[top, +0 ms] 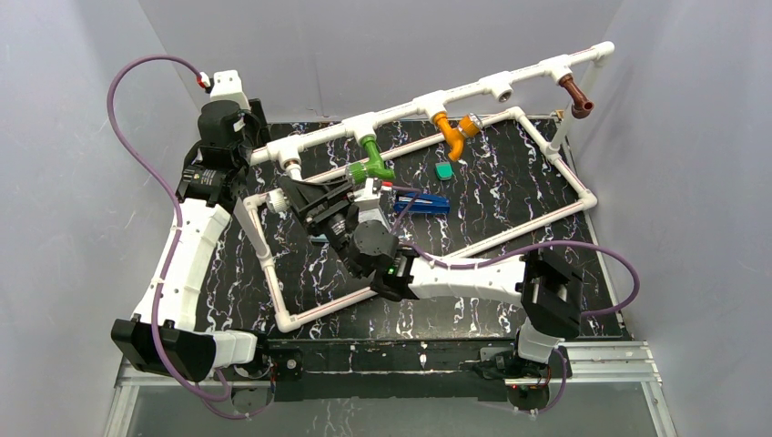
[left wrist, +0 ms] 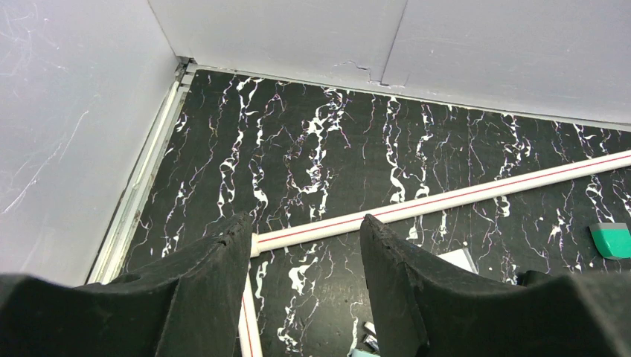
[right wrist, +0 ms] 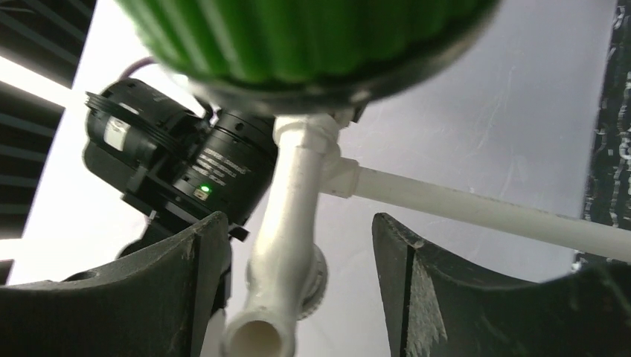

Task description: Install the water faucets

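So, 4 faucets hang off the raised top run of the white pipe frame [top: 401, 114]. The white faucet is at the far-left tee, the green faucet at the 2nd tee from the left, the orange faucet [top: 448, 135] at the next tee, and the brown faucet [top: 575, 96] near the far-right end, all w/ spouts pointing down. The tee [top: 502, 87] btwn orange and brown shows an open socket.

The right gripper [right wrist: 298, 223] is up close to the green faucet. In its wrist view the ribbed green knob fills the top of the pic, v close and blurred. Its fingers stand apart w/ the white faucet in the gap btwn them, touching neither finger as far as I can tell, so nothing is clamped. Behind the faucet is the left arm's black wrist unit [right wrist: 186, 156] w/ a lit green LED.

The left gripper [left wrist: 305, 223] hangs at the left side of the frame over the black marbled mat [left wrist: 312, 134]. Its fingers are apart w/ nothing btwn them, and the tips sit near a low frame pipe w/ a red stripe.

A blue box [top: 421, 205] lies flat on the mat inside the frame, just right of the right wrist. A small teal block [top: 443, 170] lies near it, below the orange faucet and apart from both
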`<state>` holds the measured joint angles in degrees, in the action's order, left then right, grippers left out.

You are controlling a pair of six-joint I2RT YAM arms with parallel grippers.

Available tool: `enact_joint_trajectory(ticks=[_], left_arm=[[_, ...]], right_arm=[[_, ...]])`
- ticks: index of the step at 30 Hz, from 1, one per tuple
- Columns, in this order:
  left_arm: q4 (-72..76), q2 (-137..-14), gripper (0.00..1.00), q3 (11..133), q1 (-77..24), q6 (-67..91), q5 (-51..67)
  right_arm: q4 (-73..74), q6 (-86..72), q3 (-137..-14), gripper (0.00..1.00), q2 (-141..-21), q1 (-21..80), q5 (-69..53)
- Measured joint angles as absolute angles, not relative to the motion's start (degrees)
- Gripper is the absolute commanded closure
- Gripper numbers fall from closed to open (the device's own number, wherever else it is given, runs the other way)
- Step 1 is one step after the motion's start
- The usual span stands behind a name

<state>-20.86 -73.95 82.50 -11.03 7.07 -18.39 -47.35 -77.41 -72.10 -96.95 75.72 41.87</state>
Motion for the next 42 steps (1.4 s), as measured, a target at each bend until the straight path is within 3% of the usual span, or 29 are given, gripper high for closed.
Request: enact_joint_trajectory(ticks=[19, 31, 42], left_arm=[[-20.99, -73.93, 0.47, 82.52, -11.05, 7.05, -18.39], [-21.28, -73.97, 0.47, 82.65, -11.07, 7.05, -18.35], [-21.47, -74.17, 0.47, 82.89, -11.07, 7.03, -18.2]], right_arm=[[-51.0, -63.7, -62.04, 0.15, -88.53, 75.46, 29.06], [-37.39, -47.16, -59.24, 0.18, -75.81, 74.78, 24.14], [-18.63, -22.65, -61.8, 0.18, -73.84, 74.74, 18.15]])
